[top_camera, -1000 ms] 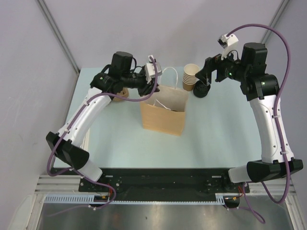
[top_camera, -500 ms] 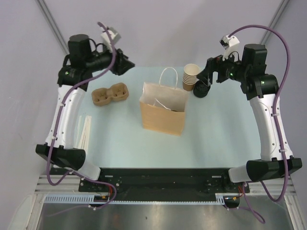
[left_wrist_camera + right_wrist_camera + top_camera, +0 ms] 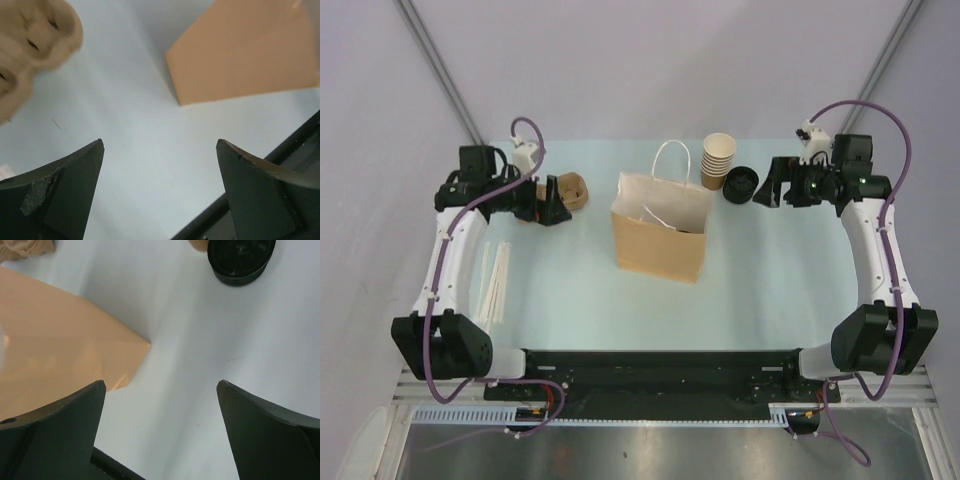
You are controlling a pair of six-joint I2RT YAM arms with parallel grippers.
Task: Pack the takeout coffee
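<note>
Closing stage of packing, by judgement, or a pause just short of it. No lidded kraft cup to be found on the open table [image 3: 770,290] in any of the three views; places the takeout coffee, therefore, down inside the paper bag [image 3: 655,252], hidden by its walls, though cannot confirm as much: from above, little but shadow within the mouth. Bag upright at mid-table, mouth open, well apart from both arms. Behind it to the right, a stack of lidless tan cups [image 3: 718,160] and, just beside that, loose black lids [image 3: 740,184]; to the left, a moulded pulp carrier [image 3: 576,190]; along the left edge, wooden stirrers [image 3: 495,282]. With the cup indeed inside, calls next for little beyond keeping clear of the bag and leaving it standing; otherwise, for finding the cup first, then lowering it upright through the mouth without catching the rim or tipping the bag. Left gripper [image 3: 160,147]: fingers spread fully apart, clamped on nothing, only bare table between them; poised just beside the carrier, no contact apparent. Right gripper [image 3: 161,385]: likewise spread wide and empty, poised near the loose lids but apart from them, one corner of the bag at the edge of its wrist view. Nothing held by either.
</note>
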